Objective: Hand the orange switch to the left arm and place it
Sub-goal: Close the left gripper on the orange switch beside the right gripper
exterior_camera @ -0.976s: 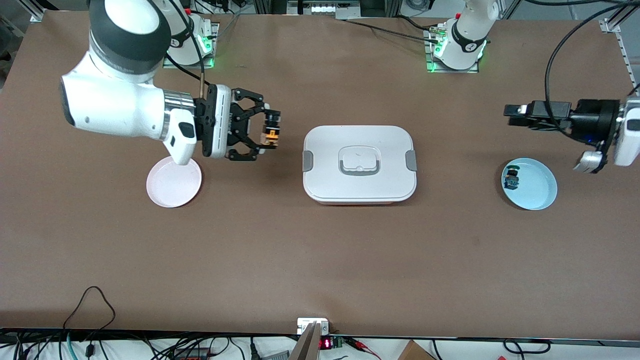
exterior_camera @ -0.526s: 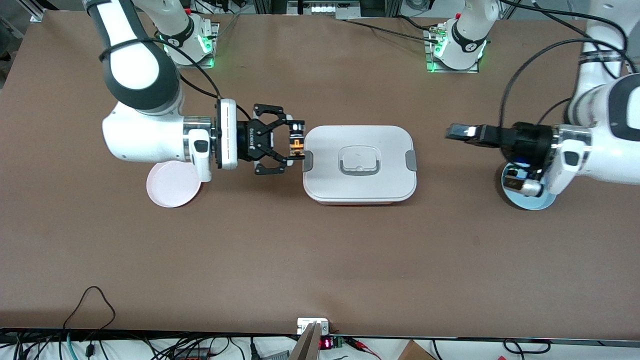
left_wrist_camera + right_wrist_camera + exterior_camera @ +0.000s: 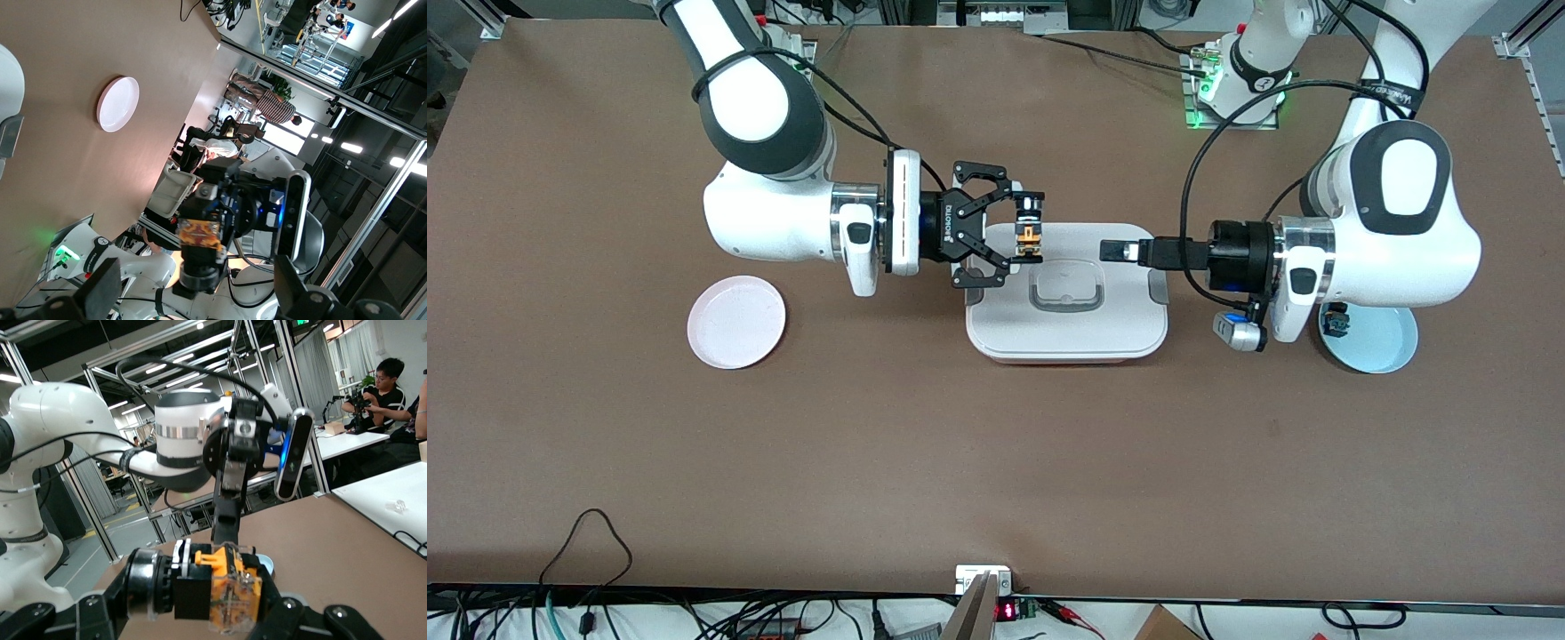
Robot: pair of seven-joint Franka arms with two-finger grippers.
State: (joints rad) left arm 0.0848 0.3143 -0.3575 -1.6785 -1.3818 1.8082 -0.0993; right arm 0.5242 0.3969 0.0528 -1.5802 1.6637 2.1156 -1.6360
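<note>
Handoff step, mid-air over the box [image 3: 1067, 331] at the table [image 3: 996, 462] middle; right gripper [image 3: 1021, 233] clamped on the orange switch [image 3: 1029, 237], held above the lid's edge toward the right arm's end; left gripper [image 3: 1116, 252] facing it over the lid, spread fully open; next probably: close the gap, grab the free end, stay clear of the lid.
</note>
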